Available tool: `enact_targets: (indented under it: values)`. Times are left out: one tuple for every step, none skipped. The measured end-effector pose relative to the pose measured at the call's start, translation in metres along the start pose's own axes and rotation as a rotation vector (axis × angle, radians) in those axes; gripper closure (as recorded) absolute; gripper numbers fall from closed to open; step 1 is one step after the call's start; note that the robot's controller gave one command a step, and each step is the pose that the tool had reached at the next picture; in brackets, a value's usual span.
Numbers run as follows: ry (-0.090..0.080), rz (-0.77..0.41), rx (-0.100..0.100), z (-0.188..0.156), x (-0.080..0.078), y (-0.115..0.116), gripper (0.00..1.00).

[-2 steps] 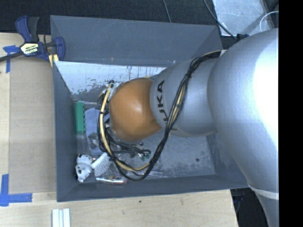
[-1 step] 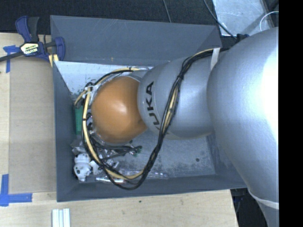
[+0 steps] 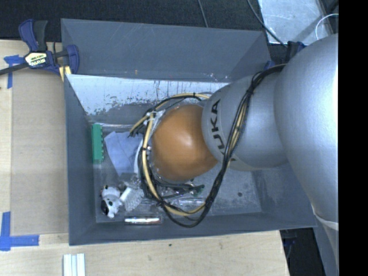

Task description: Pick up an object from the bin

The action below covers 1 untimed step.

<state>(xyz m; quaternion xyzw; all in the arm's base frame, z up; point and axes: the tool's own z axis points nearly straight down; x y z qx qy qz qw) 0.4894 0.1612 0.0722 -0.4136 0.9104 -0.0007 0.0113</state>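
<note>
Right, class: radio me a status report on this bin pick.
Orange wrist cover low over bin centre, grasp unconfirmed. Nearest: blue cloth, clear plastic piece. Green comb, white toy, silver tube lie left.

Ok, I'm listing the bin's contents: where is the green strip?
Camera view: the green strip lies by the bin's left wall, just left of the pale blue sheet, with the small white toy below it in the picture.
</note>
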Motion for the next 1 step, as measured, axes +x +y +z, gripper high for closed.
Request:
enact_targets:
  values:
    - [0.026, -0.602, 0.002, 0.0009, -0.0557, 0.0388, 1.0]
